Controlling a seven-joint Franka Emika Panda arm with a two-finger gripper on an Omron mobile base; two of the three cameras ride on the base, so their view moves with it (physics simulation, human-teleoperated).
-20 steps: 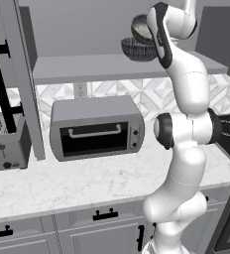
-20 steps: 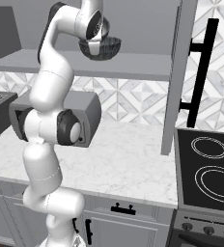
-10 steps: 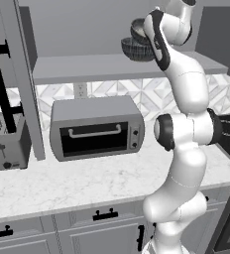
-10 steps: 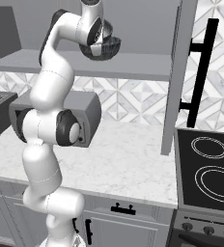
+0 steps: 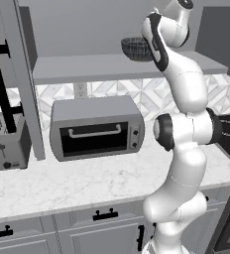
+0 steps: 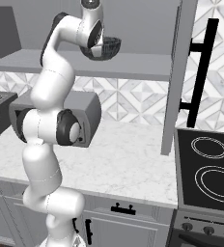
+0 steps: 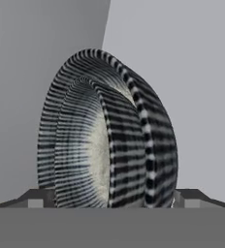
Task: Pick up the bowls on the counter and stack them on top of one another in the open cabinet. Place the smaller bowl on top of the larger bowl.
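Bowls sit nested on the cabinet shelf (image 5: 87, 69), above the table (image 5: 77, 183) with its toaster (image 5: 5, 144) and toaster oven (image 5: 97, 129). From the left, the larger bowl (image 5: 136, 48) peeks past the arm; from the right it (image 6: 109, 47) shows beside the wrist. The hand camera shows the smaller bowl (image 7: 80, 145) inside the larger bowl (image 7: 153, 140), the gripper (image 7: 112, 198) spread wide on either side of them.

Silver toaster oven (image 5: 96, 128) sitting under the shelf, toaster (image 5: 7, 143) standing beside it, black stovetop (image 6: 208, 169) lying rightward
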